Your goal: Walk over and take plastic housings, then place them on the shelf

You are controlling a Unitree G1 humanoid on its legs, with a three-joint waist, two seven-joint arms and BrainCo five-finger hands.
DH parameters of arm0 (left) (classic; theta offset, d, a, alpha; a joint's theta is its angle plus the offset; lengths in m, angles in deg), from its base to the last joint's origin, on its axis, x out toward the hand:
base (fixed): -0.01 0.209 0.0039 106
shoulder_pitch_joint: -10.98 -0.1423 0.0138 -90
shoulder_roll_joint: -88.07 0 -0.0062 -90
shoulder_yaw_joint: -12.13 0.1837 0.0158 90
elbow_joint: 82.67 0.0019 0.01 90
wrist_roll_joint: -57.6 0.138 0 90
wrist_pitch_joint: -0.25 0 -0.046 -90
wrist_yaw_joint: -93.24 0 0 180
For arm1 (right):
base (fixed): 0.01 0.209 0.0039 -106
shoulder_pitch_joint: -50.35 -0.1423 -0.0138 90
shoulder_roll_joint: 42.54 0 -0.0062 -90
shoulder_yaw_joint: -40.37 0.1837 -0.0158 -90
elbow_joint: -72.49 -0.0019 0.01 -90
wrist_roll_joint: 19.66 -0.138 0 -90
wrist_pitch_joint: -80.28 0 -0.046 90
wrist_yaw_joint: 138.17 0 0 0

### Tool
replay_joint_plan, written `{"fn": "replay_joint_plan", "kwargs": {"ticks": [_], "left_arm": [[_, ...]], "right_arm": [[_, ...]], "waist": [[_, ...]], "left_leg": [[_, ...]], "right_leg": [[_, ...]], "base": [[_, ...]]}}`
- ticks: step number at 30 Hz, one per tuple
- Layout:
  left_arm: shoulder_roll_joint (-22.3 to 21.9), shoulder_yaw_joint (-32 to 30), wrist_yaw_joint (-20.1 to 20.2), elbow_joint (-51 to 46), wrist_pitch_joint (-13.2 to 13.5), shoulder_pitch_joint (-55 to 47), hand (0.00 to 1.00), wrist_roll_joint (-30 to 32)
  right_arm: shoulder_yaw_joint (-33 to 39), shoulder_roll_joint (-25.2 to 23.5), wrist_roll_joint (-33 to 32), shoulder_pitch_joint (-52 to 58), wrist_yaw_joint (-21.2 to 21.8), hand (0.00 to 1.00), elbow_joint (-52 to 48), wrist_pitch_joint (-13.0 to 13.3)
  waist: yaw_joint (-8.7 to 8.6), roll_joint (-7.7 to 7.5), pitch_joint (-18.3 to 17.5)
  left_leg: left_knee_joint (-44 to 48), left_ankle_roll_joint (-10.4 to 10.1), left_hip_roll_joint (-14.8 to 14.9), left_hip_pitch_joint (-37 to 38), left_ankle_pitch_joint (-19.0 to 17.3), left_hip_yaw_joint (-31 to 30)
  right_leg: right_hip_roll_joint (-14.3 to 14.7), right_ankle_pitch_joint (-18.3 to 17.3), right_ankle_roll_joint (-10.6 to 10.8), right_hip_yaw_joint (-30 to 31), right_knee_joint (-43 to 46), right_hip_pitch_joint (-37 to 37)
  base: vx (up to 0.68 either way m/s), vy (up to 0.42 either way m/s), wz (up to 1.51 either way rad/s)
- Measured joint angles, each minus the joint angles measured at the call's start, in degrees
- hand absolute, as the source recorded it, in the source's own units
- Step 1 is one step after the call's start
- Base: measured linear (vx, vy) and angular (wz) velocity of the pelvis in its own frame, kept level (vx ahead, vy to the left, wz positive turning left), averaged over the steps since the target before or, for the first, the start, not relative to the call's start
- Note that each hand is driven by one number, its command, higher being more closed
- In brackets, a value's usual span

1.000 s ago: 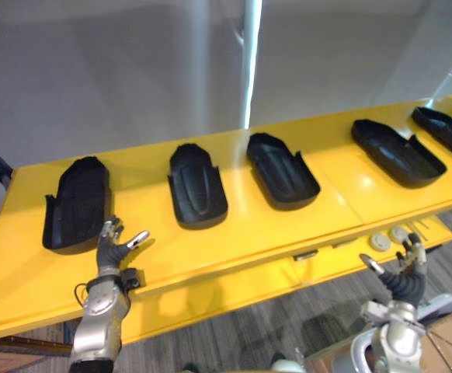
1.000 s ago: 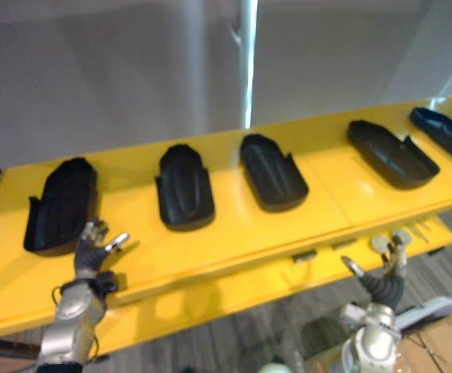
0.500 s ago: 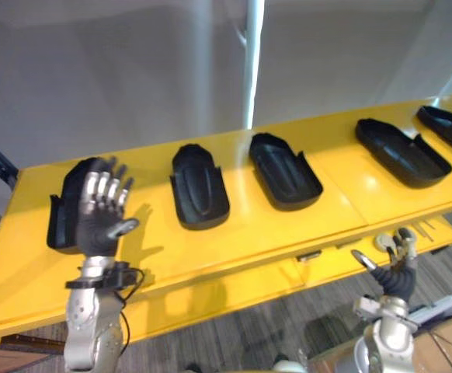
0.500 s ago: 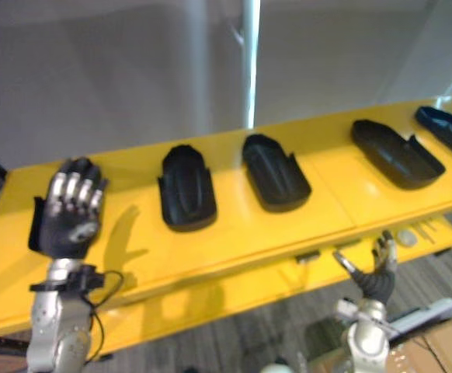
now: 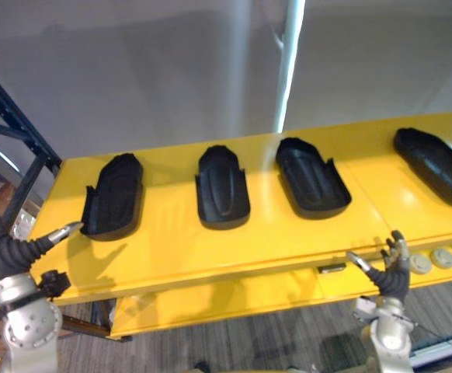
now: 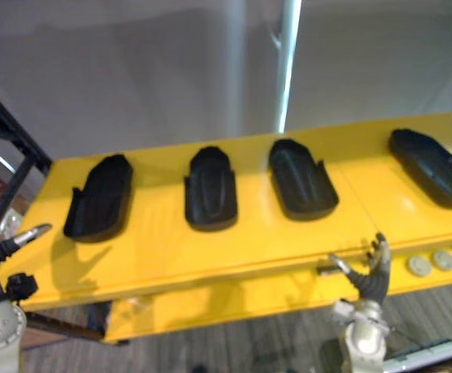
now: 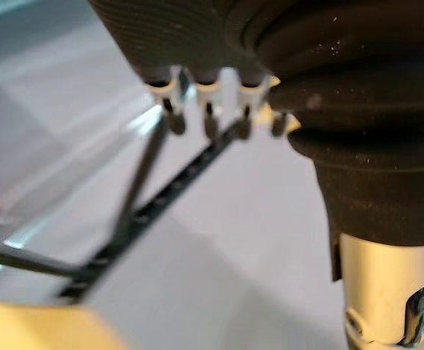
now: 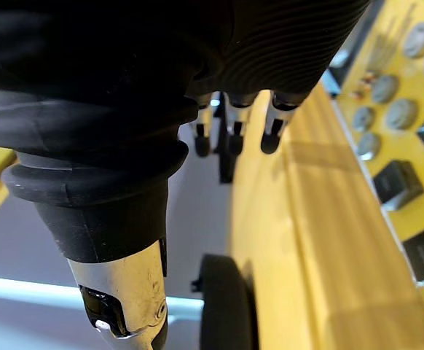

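Observation:
Several black plastic housings lie in a row on the yellow table (image 5: 172,260): one at the left (image 5: 113,196), one in the middle (image 5: 222,186), a third (image 5: 312,176) and one at the right edge (image 5: 436,165). My left hand (image 5: 8,252) is open off the table's left end, its thumb pointing toward the left housing without touching it. At the table's front edge, below the third housing, my right hand (image 5: 389,273) is open and low, holding nothing. In the left wrist view its fingers (image 7: 208,120) are straight, with nothing in them.
A dark metal rack frame (image 5: 12,101) stands past the table's left end. A pale pole (image 5: 288,70) rises behind the table against a grey wall. Round grey discs (image 5: 432,260) and small black blocks (image 8: 390,182) lie on the lower yellow shelf at the right.
The camera has turned left, so the whole scene sits further right. My left hand rose from in front of the left housing to beside the table's left end. My right hand stays low.

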Motion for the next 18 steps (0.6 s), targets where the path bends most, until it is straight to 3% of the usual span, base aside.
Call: {"fn": "replay_joint_plan", "kwargs": {"ticks": [3, 8, 12, 18], "left_arm": [[5.92, 1.63, 7.59, 4.33, -2.72, 1.81, 0.00, 4.75], [14.60, 7.84, 20.12, 9.35, -2.86, 5.41, 0.00, 7.06], [17.53, 10.39, 24.88, 12.57, -2.13, 8.49, 0.00, 5.72], [20.94, 13.84, 35.95, 14.66, -1.69, 10.60, 0.00, 3.15]], "right_arm": [[0.01, 2.76, -2.09, 0.14, 1.18, 0.00, 0.47, -0.36], [0.01, 6.70, -4.18, 0.31, 3.77, 0.00, 2.27, -0.51], [-0.04, 8.46, -5.11, 0.40, 4.55, 0.00, 3.34, -0.74], [-0.18, 10.07, -5.63, 0.22, 4.87, 0.00, 4.42, -0.74]], "waist": [[-0.02, 0.20, -0.43], [-0.29, 1.40, -1.25], [-0.53, 1.82, -1.50], [-0.38, 2.06, -1.85]], "left_leg": [[0.00, 0.07, 0.02, -0.70, 0.12, 0.30], [0.06, 0.02, 0.05, -0.75, 0.20, 1.34], [0.15, 0.02, 0.24, -0.76, 0.20, 1.71], [0.26, 0.02, 0.29, -0.71, 0.20, 2.49]], "right_leg": [[0.04, 0.01, 0.01, 0.11, 0.00, -0.78], [0.30, 0.18, 0.14, 1.39, 0.04, -1.69], [0.49, 0.20, 0.12, 1.68, 0.04, -1.95], [0.48, 0.53, 0.06, 2.73, 0.09, -2.44]], "base": [[-0.01, 0.007, -0.02], [0.02, 0.015, -0.10], [0.02, 0.003, -0.05], [-0.01, 0.011, -0.07]]}}
